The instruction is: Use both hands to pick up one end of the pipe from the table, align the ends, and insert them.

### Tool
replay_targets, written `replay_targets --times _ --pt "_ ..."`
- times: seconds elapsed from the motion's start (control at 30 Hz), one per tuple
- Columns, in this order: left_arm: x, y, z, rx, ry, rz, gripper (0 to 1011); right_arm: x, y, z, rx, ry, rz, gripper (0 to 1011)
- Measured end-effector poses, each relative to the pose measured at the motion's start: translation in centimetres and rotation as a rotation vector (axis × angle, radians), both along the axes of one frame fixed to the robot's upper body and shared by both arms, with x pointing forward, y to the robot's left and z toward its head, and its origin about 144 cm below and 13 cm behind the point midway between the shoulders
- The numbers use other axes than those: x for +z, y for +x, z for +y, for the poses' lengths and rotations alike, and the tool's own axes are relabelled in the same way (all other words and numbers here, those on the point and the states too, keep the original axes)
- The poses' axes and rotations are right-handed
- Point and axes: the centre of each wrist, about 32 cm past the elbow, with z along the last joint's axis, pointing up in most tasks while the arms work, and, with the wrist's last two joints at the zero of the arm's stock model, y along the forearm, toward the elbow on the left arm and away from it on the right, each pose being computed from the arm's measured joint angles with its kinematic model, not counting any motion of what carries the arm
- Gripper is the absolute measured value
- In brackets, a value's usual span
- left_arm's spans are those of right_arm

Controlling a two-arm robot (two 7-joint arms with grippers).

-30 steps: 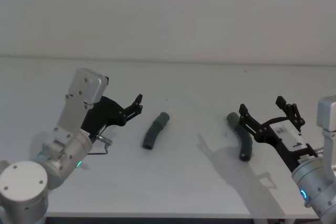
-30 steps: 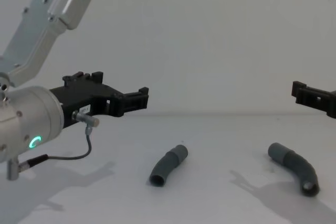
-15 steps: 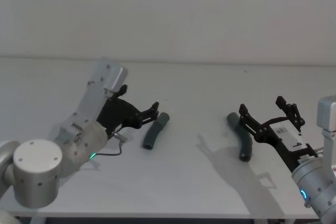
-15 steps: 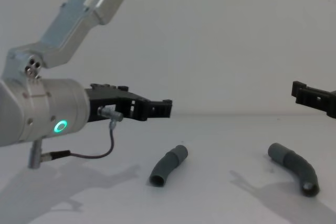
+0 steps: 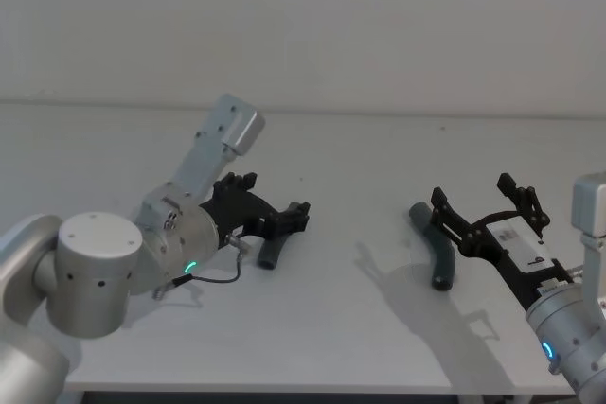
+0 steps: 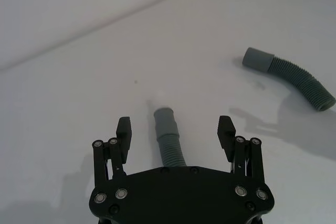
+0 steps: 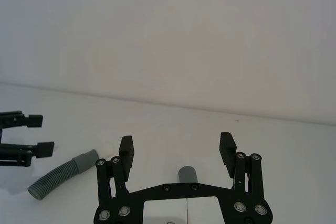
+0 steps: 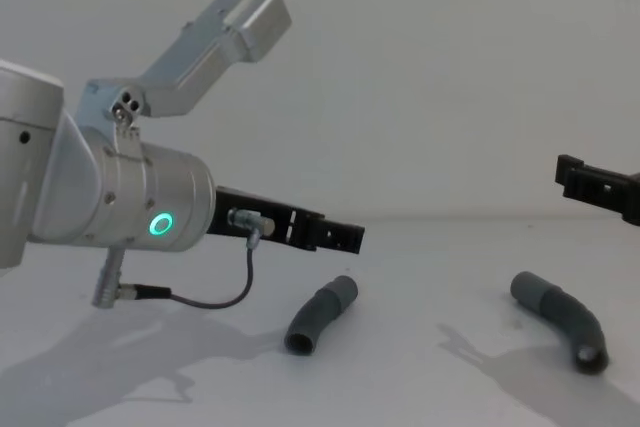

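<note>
one white label [image 5: 520, 235] on right hand [image 5: 472, 189], writing unreadable

Ribbed, seemingly rubbery pipe [image 6: 169, 141]; matt white table [image 6: 73, 82].

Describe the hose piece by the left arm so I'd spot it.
On the white table, find the silver arm on the robot's left. The dark-grey ribbed hose piece lies just beneath the left gripper and its open jaws; the other piece, more sharply bent, lies farther right.
</note>
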Motion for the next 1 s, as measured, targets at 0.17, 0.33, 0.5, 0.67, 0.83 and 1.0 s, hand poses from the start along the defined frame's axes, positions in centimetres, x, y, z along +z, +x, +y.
replay_targets --times 0.17,0.33,0.5,0.67,0.83,1.0 --pt "0.0 0.6 -0.3 0.001 0.004 0.054 1000 0.0 0.0 0.0 0.0 0.0 0.0 1001" --pt "-0.2 1.2 -0.4 0.008 0.005 0.091 1000 0.0 0.0 0.0 0.0 0.0 0.0 1001" --pt "-0.5 1.8 -0.6 0.015 -0.001 0.115 1000 0.0 0.0 0.0 0.0 0.0 0.0 1001" --pt "-0.6 2.4 -0.8 0.019 -0.005 0.126 1000 0.0 0.0 0.0 0.0 0.0 0.0 1001" --pt "-0.5 2.9 -1.0 0.023 -0.001 0.133 1000 0.0 0.0 0.0 0.0 0.0 0.0 1001" --pt "-0.3 3.4 -1.3 0.027 0.016 0.142 1000 0.0 0.0 0.0 0.0 0.0 0.0 1001"
